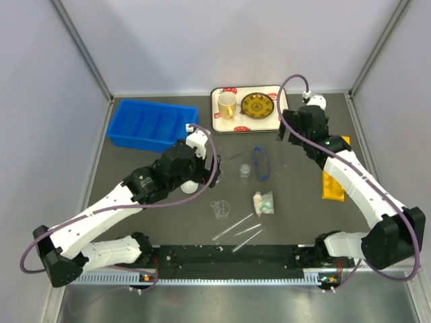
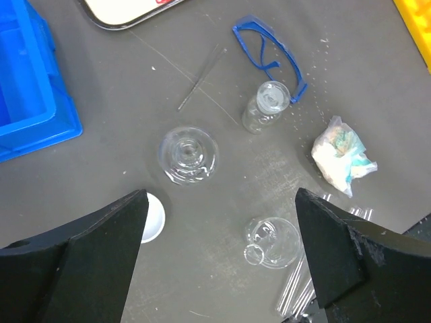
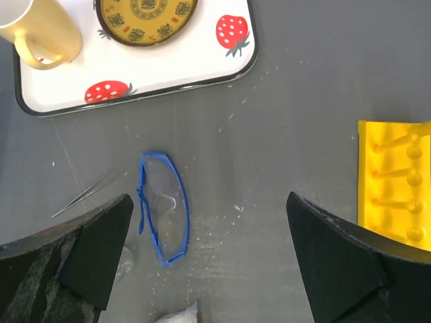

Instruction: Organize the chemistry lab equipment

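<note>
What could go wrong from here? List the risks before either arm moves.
1. The thin clear tubes lie loose right beside the clear beaker. If the open left claw closes on the beaker, it may nudge them, and they could roll away.
2. The small clear bottle stands close to the blue-rimmed goggles. If the open right claw drags the goggles, it might tip the bottle.

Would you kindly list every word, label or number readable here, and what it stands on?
No text can be read anywhere.
The packet carries teal print, too blurred to read.
The plate and tray show only ornaments and strawberries, no letters.
</note>
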You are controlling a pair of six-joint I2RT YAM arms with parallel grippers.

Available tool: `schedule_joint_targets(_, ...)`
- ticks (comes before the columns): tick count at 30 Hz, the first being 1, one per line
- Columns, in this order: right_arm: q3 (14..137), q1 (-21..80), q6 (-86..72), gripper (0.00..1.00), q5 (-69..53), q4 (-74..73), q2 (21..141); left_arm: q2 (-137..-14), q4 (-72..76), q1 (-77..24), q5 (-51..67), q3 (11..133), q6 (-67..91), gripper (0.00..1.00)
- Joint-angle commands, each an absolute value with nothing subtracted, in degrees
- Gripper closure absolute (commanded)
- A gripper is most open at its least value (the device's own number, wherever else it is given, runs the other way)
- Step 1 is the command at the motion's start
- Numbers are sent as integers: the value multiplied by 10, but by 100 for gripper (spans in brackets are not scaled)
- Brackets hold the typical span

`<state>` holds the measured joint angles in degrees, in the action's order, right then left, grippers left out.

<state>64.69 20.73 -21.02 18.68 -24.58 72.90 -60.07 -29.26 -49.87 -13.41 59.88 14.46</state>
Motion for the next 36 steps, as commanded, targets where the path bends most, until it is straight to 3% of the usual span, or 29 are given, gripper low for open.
schedule_joint_targets(1, 670, 208, -189, 1, 160, -251, 700, -608, -283, -532, -114, 598, 130, 5)
schedule_joint_targets(6, 668, 224, -172, 1, 52, -300, 698, -669, -283, -648, -125, 618, 126, 5)
schedule_joint_targets(17, 643, 274, -147, 1, 78, -317, 696, -691, -285, -788, -129, 580, 192, 3)
schedule_joint_targets(25, 636, 297, -151, 2, 76, -321, 693, -730, -199, -791, -76, 498, 208, 5)
schedule_joint_targets(36, 613, 308, -162, 2, 79, -329, 650, -867, -165, -790, -80, 544, 167, 11)
